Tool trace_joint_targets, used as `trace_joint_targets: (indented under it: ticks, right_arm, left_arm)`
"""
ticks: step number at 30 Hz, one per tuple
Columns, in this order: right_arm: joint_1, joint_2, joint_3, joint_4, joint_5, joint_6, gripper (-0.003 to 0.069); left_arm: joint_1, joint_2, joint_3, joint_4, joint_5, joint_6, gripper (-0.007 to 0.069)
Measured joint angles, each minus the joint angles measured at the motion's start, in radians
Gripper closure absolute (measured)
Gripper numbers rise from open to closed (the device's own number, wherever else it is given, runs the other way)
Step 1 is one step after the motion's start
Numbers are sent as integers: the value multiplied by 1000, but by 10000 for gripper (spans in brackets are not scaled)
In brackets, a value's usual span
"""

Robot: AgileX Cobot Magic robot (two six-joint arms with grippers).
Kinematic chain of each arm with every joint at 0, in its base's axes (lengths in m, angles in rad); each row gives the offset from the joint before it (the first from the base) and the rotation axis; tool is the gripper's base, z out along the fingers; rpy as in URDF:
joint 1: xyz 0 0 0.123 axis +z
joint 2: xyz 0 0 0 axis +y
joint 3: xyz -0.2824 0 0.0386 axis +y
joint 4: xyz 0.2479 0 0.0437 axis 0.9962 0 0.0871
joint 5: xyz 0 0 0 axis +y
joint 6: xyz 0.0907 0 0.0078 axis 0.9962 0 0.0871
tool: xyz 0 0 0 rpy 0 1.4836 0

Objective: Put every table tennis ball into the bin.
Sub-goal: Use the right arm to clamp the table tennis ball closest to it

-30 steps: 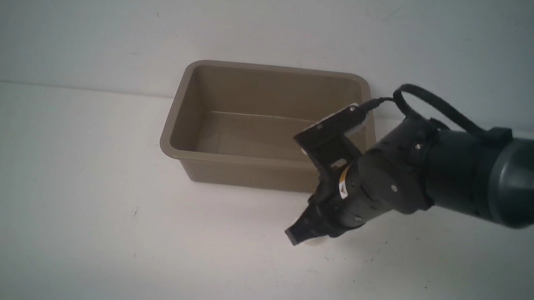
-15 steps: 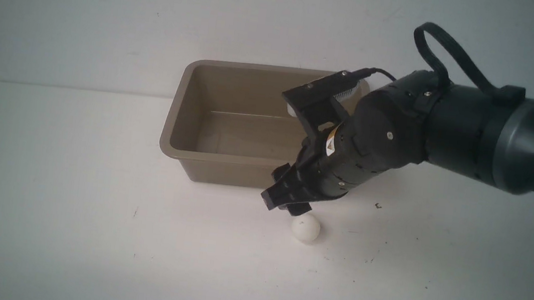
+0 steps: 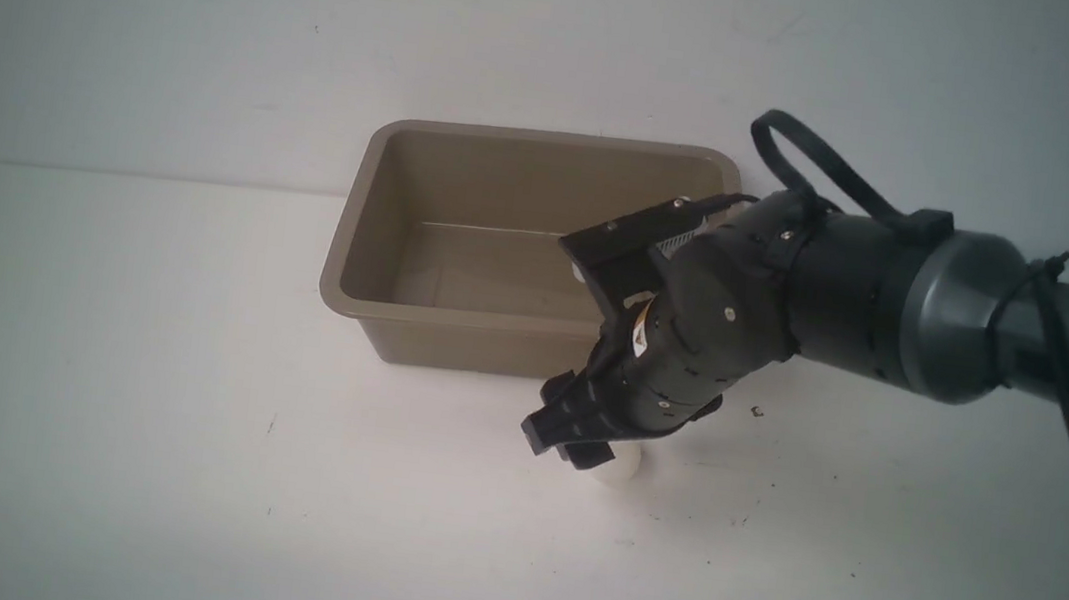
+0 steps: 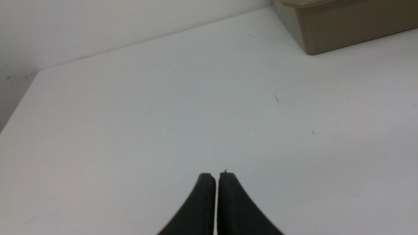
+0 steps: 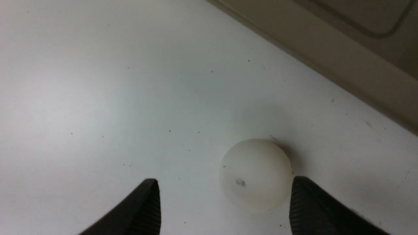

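Observation:
A white table tennis ball (image 3: 619, 467) lies on the white table just in front of the taupe bin (image 3: 349, 249). My right gripper (image 3: 569, 442) is open and low over the ball. In the right wrist view the ball (image 5: 256, 175) sits between the two fingers, close against one finger (image 5: 313, 209) and well apart from the other. The bin's wall (image 5: 343, 62) shows beyond it. My left gripper (image 4: 217, 178) is shut and empty over bare table, with a corner of the bin (image 4: 343, 29) far off. The left arm is out of the front view.
The bin stands against the back wall and holds nothing visible. The right arm's cable (image 3: 811, 166) loops above its wrist. The table's left edge (image 4: 19, 98) meets the wall in the left wrist view.
The right gripper rose off the ball toward the bin, leaving the ball on the table, then came back down over it with open jaws. The ball stayed put.

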Motion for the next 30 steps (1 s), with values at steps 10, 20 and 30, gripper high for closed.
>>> trace_joint_targets:
  ticks: [10, 20, 30]
  right_arm:
    - [-43, 49, -9, -23, -16, 29, 176]
    - [-49, 101, -17, -3, -37, 28, 176]
    - [-49, 133, -17, 38, -94, 14, 299]
  left_arm:
    - [0, 0, 0, 0, 0, 0, 629]
    - [0, 0, 0, 0, 0, 0, 629]
    - [0, 0, 0, 0, 0, 0, 629]
